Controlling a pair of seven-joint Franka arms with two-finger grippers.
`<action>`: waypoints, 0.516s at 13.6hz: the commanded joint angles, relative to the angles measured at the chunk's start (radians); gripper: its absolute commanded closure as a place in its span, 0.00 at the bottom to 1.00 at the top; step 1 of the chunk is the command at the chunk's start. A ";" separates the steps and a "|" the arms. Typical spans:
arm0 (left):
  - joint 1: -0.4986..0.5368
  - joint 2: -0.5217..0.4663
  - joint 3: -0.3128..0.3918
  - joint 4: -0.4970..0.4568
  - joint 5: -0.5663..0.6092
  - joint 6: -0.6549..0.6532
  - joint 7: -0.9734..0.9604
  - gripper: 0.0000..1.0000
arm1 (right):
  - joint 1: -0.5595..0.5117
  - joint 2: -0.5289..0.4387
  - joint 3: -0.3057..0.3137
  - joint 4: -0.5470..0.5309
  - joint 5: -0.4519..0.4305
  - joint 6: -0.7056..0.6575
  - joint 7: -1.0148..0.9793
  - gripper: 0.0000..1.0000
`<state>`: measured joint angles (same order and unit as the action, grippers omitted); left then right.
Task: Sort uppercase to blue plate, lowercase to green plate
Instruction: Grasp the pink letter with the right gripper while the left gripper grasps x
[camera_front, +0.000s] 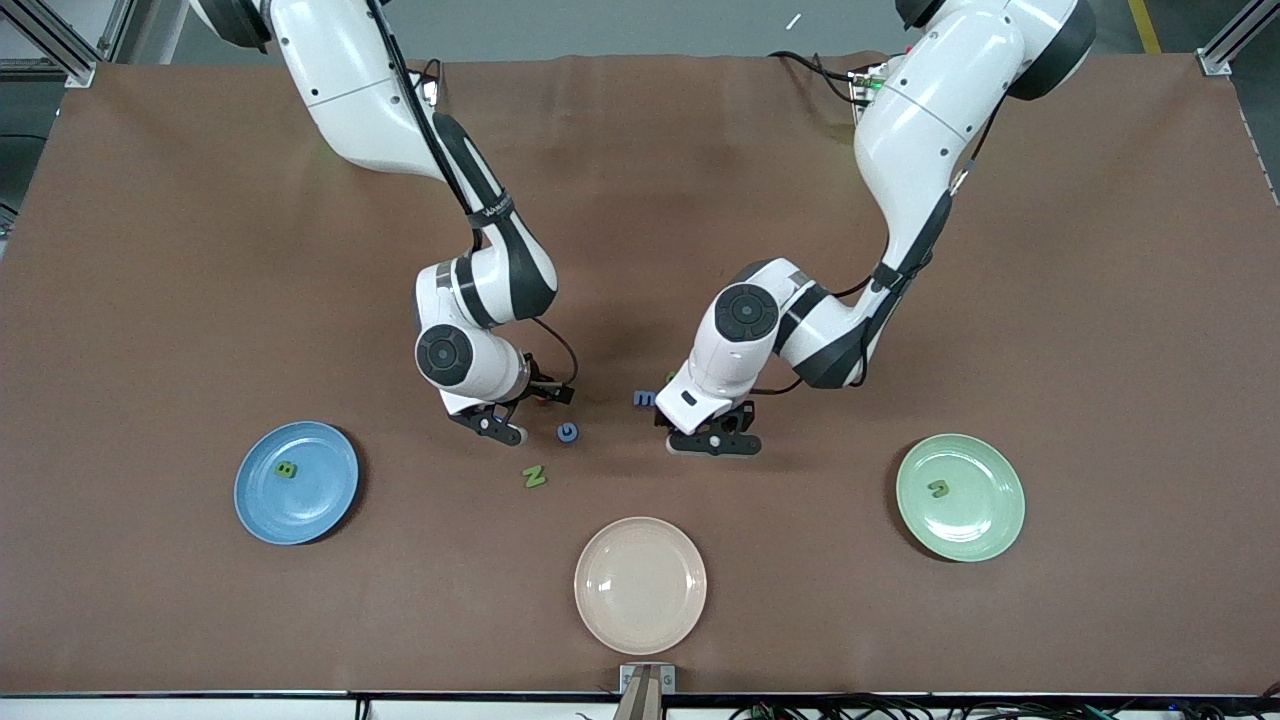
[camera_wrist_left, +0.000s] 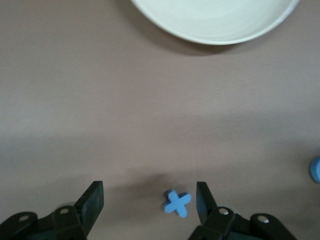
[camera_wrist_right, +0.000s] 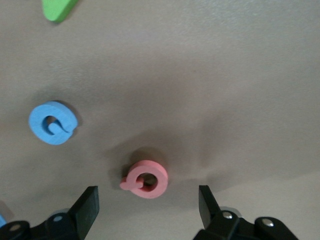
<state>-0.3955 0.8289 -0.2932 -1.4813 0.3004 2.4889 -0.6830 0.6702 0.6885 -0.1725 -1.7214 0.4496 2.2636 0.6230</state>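
My right gripper (camera_front: 505, 428) is open and low over the table, its jaws on either side of the pinkish-red Q (camera_wrist_right: 145, 180) in the right wrist view (camera_wrist_right: 148, 199). The blue G (camera_front: 567, 432) and green N (camera_front: 534, 476) lie beside it; both show in that view too, the blue G (camera_wrist_right: 52, 122) and the N (camera_wrist_right: 59, 7). My left gripper (camera_front: 712, 440) is open, and the blue x (camera_wrist_left: 177, 202) lies between its fingers, near one of them, in the left wrist view (camera_wrist_left: 149, 195). The blue m (camera_front: 645, 398) lies beside it. The blue plate (camera_front: 310, 510) holds the green B (camera_front: 286, 469). The green plate (camera_front: 985, 520) holds a green lowercase letter (camera_front: 938, 488).
A beige plate (camera_front: 640, 600) sits near the front edge, between the blue and green plates; its rim shows in the left wrist view (camera_wrist_left: 215, 30). The edge of a blue letter (camera_wrist_left: 316, 170) shows at that view's border; I cannot tell which letter.
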 joint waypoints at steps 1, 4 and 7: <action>-0.028 0.038 0.011 0.024 0.034 0.041 0.083 0.27 | 0.028 -0.021 -0.007 -0.033 0.020 0.033 0.014 0.18; -0.032 0.050 0.012 0.021 0.123 0.064 0.088 0.30 | 0.029 -0.018 -0.007 -0.033 0.018 0.036 0.011 0.31; -0.048 0.053 0.012 0.018 0.131 0.065 0.088 0.35 | 0.029 -0.009 -0.008 -0.033 0.017 0.053 0.009 0.33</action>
<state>-0.4231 0.8731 -0.2926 -1.4805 0.4124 2.5469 -0.6071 0.6888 0.6909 -0.1733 -1.7271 0.4504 2.2888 0.6252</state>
